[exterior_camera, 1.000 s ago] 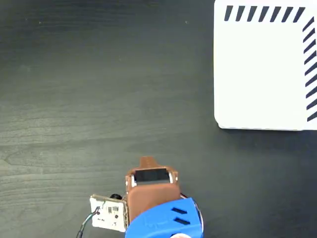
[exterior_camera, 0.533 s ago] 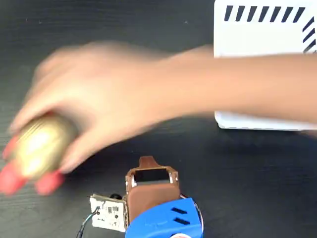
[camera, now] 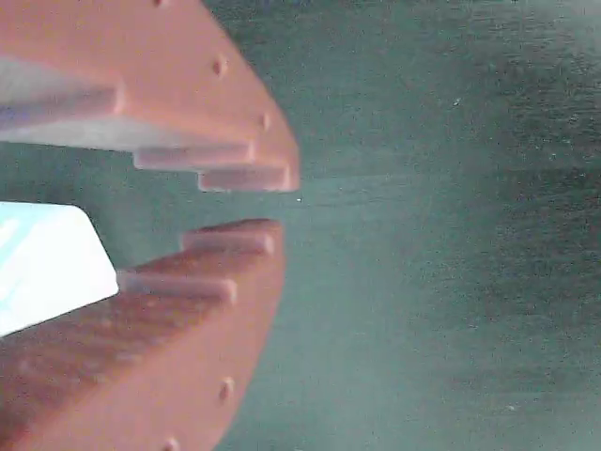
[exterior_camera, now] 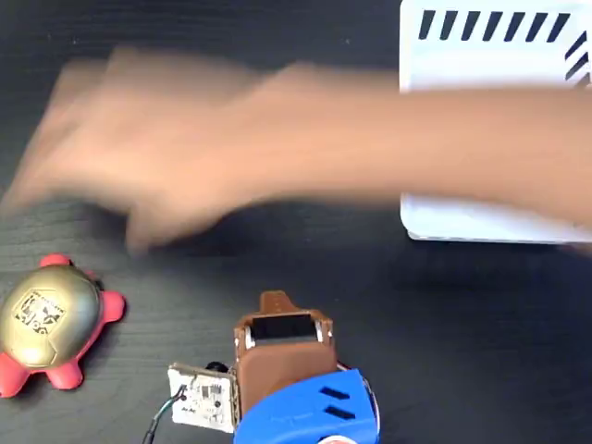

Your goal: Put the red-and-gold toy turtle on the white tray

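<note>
A hand (exterior_camera: 139,176) has just released the turtle (exterior_camera: 51,322) on the table's left, far from the tray (exterior_camera: 481,217). The gripper (camera: 272,202), fingers slightly parted and empty, can begin its reach.

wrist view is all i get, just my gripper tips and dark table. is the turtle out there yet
Observer: Yes. In the fixed view the red-and-gold toy turtle sits on the table at the far left, left of the arm.
Operator: anything touching it
Observer: No. A person's blurred hand is above it in the picture, apart from it.
Operator: and the tray
Observer: The white tray is at the top right, partly covered by the person's forearm.
Operator: my gripper looks nearly closed, right
Observer: The gripper shows a narrow gap with nothing in it.
</note>
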Controlling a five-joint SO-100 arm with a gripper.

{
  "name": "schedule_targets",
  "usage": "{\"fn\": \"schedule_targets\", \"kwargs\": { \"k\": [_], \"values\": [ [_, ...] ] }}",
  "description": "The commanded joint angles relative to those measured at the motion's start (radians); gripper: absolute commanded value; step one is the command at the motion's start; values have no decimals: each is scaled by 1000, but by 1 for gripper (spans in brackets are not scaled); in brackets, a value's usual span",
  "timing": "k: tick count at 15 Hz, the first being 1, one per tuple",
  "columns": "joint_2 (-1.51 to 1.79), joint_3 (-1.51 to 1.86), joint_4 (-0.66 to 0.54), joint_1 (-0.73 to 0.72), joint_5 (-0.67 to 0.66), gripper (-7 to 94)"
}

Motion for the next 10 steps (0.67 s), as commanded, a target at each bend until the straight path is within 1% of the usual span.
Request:
{"fn": "schedule_targets", "kwargs": {
  "k": [1,10],
  "values": [
    [5,-6,-6,-9,2,0],
    [5,-6,-6,-9,2,0]
  ]
}}
